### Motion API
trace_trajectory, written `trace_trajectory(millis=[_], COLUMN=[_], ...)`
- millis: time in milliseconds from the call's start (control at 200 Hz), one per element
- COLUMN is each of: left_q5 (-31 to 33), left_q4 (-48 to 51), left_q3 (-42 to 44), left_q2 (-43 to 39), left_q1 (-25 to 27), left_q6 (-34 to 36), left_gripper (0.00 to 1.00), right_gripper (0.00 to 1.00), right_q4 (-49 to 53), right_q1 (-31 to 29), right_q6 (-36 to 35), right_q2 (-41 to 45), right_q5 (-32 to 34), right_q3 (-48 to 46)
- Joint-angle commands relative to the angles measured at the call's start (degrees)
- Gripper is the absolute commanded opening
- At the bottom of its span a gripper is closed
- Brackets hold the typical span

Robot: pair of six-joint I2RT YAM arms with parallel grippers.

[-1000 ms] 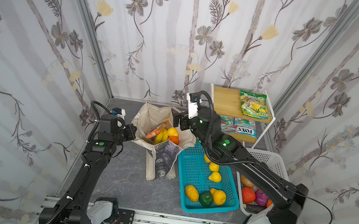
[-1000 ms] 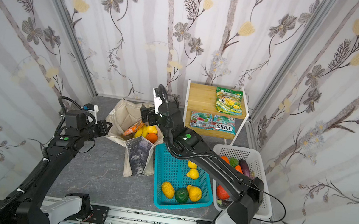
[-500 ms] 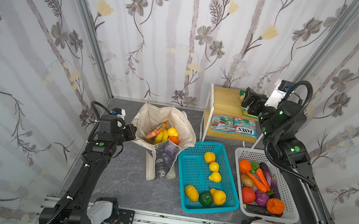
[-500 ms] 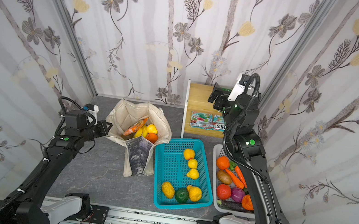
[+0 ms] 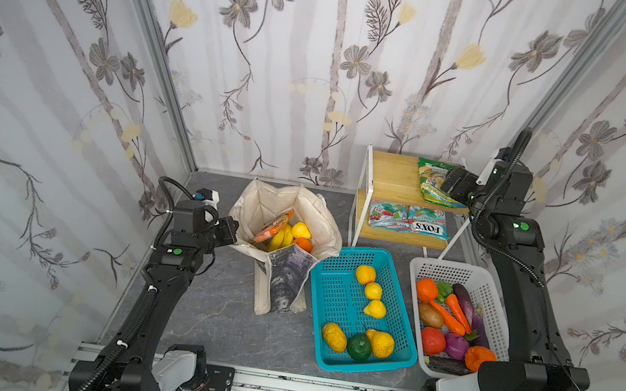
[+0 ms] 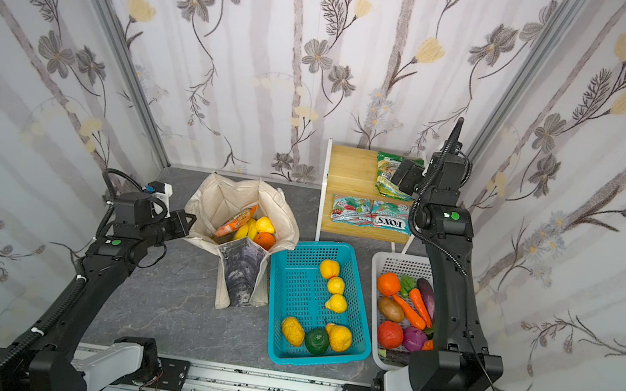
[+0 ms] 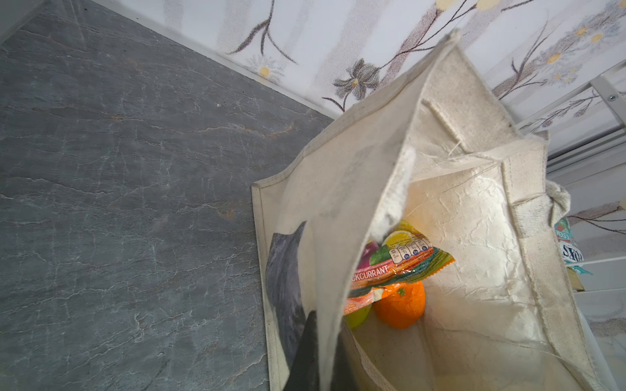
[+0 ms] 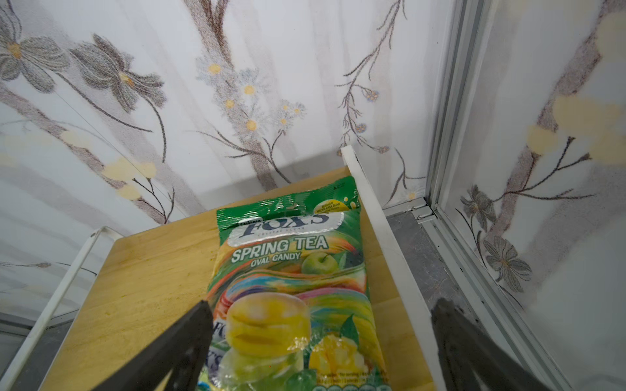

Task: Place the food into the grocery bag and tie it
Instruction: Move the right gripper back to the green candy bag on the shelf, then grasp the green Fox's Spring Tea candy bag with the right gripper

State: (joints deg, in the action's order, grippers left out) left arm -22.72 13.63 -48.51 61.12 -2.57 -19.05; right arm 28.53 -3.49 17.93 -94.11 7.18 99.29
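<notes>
The cream grocery bag (image 5: 315,211) (image 6: 219,195) stands open at the back left of the table. Inside it lie an orange snack packet (image 5: 275,226) (image 7: 399,264), bananas (image 5: 281,239), a small yellow fruit (image 5: 301,229) and an orange (image 5: 303,244) (image 7: 401,304). My left gripper (image 5: 232,230) (image 6: 189,224) (image 7: 321,355) is shut on the bag's left rim. A green snack packet (image 5: 433,181) (image 8: 291,270) lies on the top shelf. My right gripper (image 5: 452,181) (image 6: 404,176) (image 8: 320,315) hangs open just above it, one finger on each side.
A two-level wooden shelf (image 5: 390,172) stands at the back right, with two more packets (image 5: 408,223) on its lower board. A teal basket (image 5: 334,296) of fruit and a white basket (image 5: 452,265) of vegetables sit in front of it.
My right arm has swung from the bag's mouth over to the shelf and now hovers over the green packet, still open. The left gripper has kept its hold on the rim.
</notes>
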Motion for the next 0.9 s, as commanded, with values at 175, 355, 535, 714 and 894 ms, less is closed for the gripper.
trace_trajectory(millis=[175,355,535,714,894], left_q5=[-0.32,-0.06,0.04,0.04,-0.04], left_q4=[-0.36,-0.37,-0.36,-0.37,-0.49], left_q3=[0.1,0.26,0.35,0.35,0.52], left_q2=[0.4,0.4,0.4,0.4,0.23], left_q1=[-0.07,-0.07,0.01,-0.02,-0.06], left_q6=[0.42,0.33,0.24,0.24,0.24], left_gripper=[0.0,0.0,0.0,0.0,0.0], right_gripper=[0.96,0.91,0.88,0.88,0.87], right_q4=[0.03,-2.11,-2.6,-2.95,-3.89], right_q1=[0.88,0.8,0.22,0.04,0.19], right_q6=[0.72,1.6,3.17,2.92,4.22], right_q2=[-1.93,-1.44,-0.78,0.59,2.26], right_q5=[-3.67,-9.91,-14.93,-15.62,-14.96], right_q3=[-1.77,-3.57,-4.34,-5.26,-6.69])
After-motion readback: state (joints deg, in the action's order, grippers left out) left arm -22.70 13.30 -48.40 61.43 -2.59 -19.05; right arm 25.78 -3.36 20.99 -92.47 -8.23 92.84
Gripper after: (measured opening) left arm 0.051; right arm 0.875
